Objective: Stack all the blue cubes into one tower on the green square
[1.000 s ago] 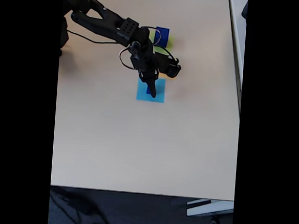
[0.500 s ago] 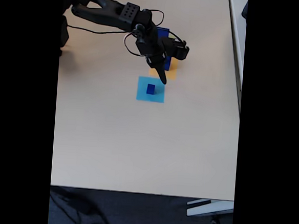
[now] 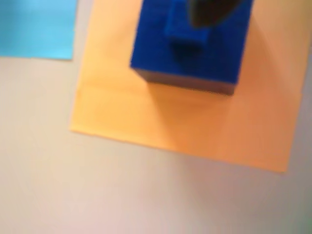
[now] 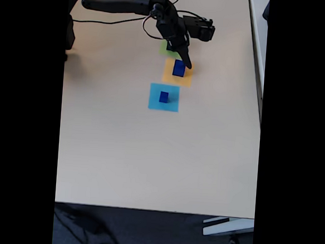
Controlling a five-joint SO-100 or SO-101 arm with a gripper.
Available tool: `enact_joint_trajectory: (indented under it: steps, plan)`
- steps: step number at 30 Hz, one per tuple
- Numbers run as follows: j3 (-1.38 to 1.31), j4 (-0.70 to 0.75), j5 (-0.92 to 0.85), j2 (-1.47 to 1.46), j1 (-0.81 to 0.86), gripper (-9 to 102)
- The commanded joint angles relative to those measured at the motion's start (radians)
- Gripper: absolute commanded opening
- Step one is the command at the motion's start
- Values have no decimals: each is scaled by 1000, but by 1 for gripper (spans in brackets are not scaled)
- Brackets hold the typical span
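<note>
Blue cube on the orange square, upper centre of the fixed view, is looking rigid, light and smooth-faced, so opposite flat sides seem the best hold; gripper is hovering at it, jaw state not discernible.

Beige table with three coloured squares

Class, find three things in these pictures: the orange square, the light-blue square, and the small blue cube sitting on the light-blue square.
orange square (image 3: 195, 126), wrist view, bare paper in front of the cube.
light-blue square (image 4: 154, 102), fixed view, bare lower-left part.
small blue cube (image 4: 163, 97), fixed view, its top face.
</note>
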Motion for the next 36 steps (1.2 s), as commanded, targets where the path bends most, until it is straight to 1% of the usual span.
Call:
enact_joint_trajectory:
  steps: [1,5,9,16,36]
  plan:
    - [-66,-41,28,21,-26,30]
    - [-48,-43,52,3,-48,30]
    - [29,-54,80,3,-60,30]
    - [169,-150,72,14,-54,29]
    - [195,-170,46,-9,-34,27]
